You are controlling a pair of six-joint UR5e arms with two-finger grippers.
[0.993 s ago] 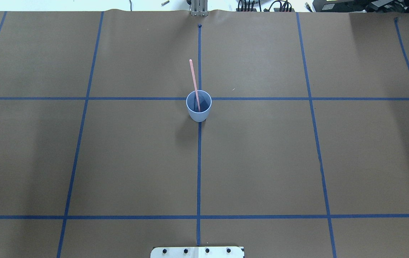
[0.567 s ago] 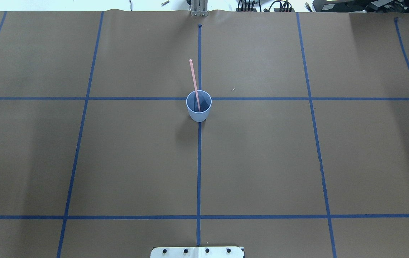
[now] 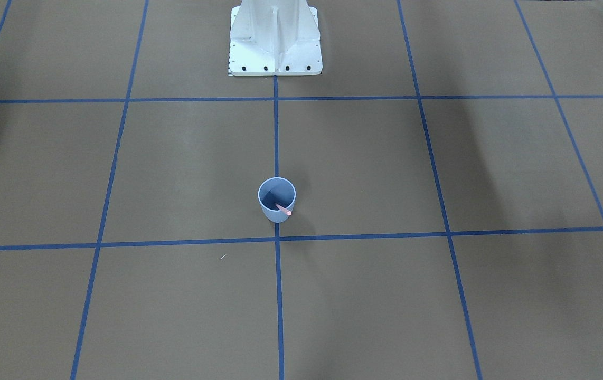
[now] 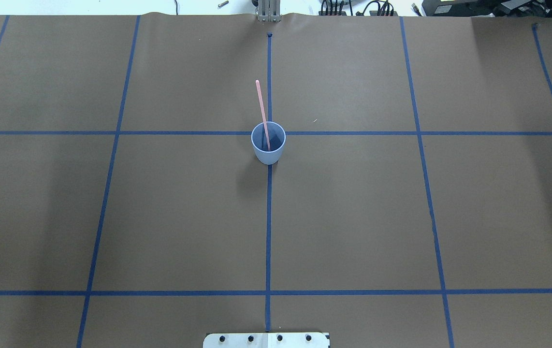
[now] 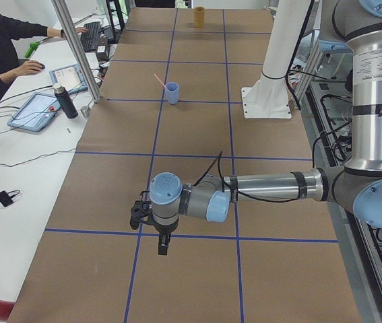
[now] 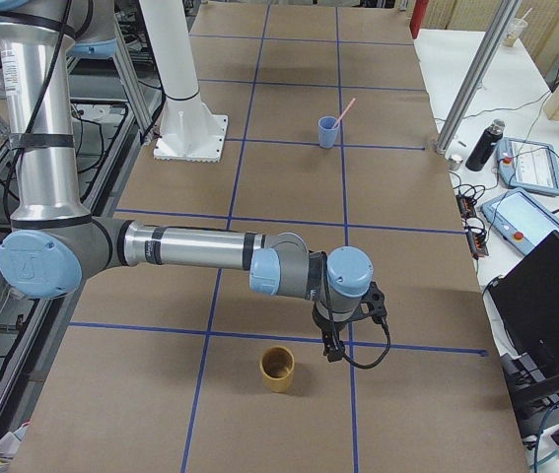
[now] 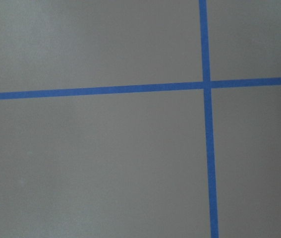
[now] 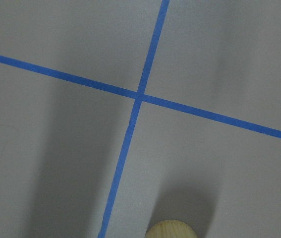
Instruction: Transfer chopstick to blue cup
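The blue cup (image 4: 268, 156) stands upright at the table's middle, on the centre tape line. One pink chopstick (image 4: 260, 104) stands in it and leans on the far rim, its top pointing away from the robot. The front view shows the cup (image 3: 268, 211) with the stick's pale pink end (image 3: 287, 212) over its near rim. The left gripper (image 5: 162, 247) hangs low over the table at the robot's left end, far from the cup (image 5: 172, 94). The right gripper (image 6: 331, 350) hangs low at the right end. I cannot tell whether either is open or shut.
A tan wooden cup (image 6: 278, 370) stands just beside the right gripper and shows at the right wrist view's bottom edge (image 8: 171, 229). The white robot base (image 3: 275, 47) stands at the table's near edge. A person, tablets and a bottle (image 5: 65, 102) are at the side desk.
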